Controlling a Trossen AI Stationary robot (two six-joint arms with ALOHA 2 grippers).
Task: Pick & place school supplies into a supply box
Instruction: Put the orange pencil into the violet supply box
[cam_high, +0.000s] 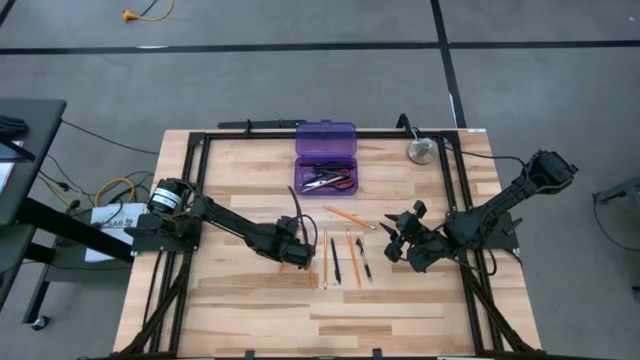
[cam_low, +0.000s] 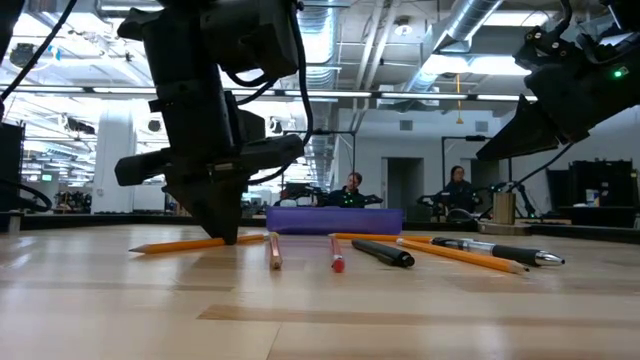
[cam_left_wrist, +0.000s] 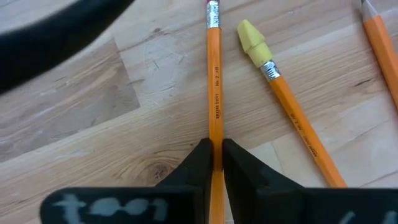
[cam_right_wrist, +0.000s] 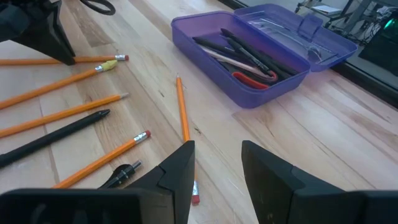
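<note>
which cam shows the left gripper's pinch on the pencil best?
Left wrist view: the left gripper fingers close on the orange pencil at mid-shaft, on the table. The high view shows that gripper only small among the pencils; the low view shows it side-on at the table; the right wrist view catches only a corner.

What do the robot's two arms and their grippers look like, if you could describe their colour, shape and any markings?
Both arms are dark, nearly black, jointed links with black cables. The left arm has a round silver-and-black motor housing at its base. Each gripper has two black, wedge-shaped fingers: the left gripper carries a smudged whitish marking on its body, while the right gripper shows none.
</note>
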